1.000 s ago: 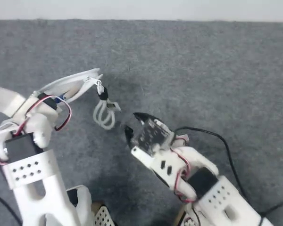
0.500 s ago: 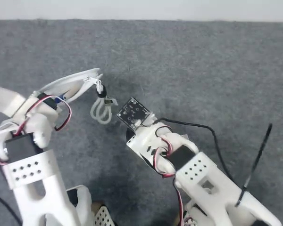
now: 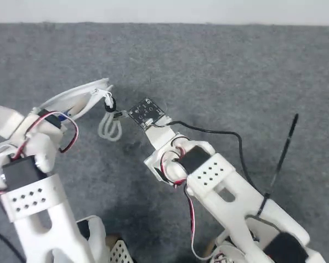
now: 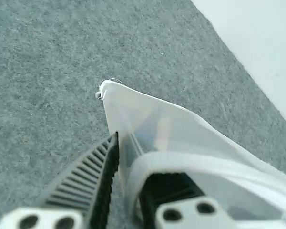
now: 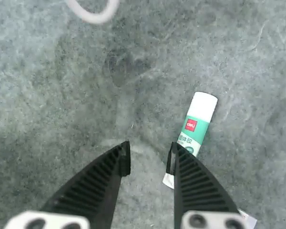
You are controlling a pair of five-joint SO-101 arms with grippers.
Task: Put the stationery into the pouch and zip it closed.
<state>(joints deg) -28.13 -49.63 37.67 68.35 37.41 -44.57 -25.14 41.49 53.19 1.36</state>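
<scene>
My left gripper (image 4: 129,160) pinches the translucent white plastic pouch (image 4: 171,129) at the left, my right gripper (image 5: 148,148) hangs spread just beside the white-and-green glue stick (image 5: 197,125) on the grey felt (image 5: 47,71), so I'd centre over its barrel before squeezing.

The pouch (image 4: 171,129) sits in my left gripper (image 4: 128,157) toward the left edge of the table (image 3: 236,66); the glue stick (image 5: 196,125) lies just beside my right gripper (image 5: 148,152).

Grey felt-topped table (image 3: 236,71) is stretching flat to the far edge; a pale wall (image 3: 164,10) is showing as a strip just behind it.
</scene>
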